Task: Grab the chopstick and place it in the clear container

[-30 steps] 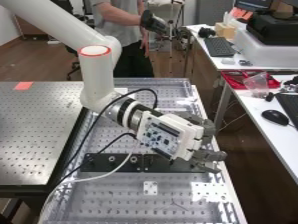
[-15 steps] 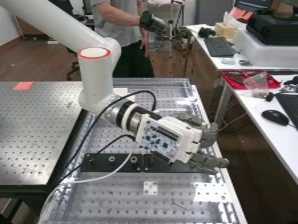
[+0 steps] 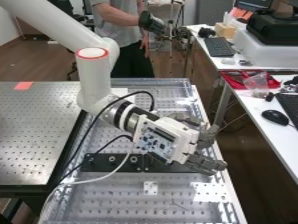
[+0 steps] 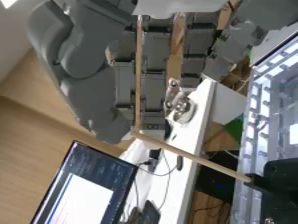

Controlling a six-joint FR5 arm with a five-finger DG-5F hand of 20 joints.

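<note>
The hand [image 3: 207,161] is over the right side of the perforated bench, its fingers spread and pointing right. In the wrist view the hand [image 4: 157,80] has long straight fingers, with the thumb beside them and nothing curled round a thing. A thin light-wood strip [image 4: 138,80] runs along the fingers. Close to the fingertips, a slanting wooden chopstick [image 4: 193,157] has one end, and its other end meets a black part. Whether strip and chopstick are joined I cannot tell. The clear container I cannot make out for certain.
A black bar [image 3: 110,162] lies across the perforated bench [image 3: 120,200] under the arm's cables. To the right, a white desk [image 3: 266,150] holds a red tray [image 3: 233,80], a mouse and keyboards. A monitor [image 4: 90,187] stands near the white desk in the wrist view.
The hand has first shifted slightly right, then slightly back left and a little down. The wrist has turned a little, and the fingers stay extended.
</note>
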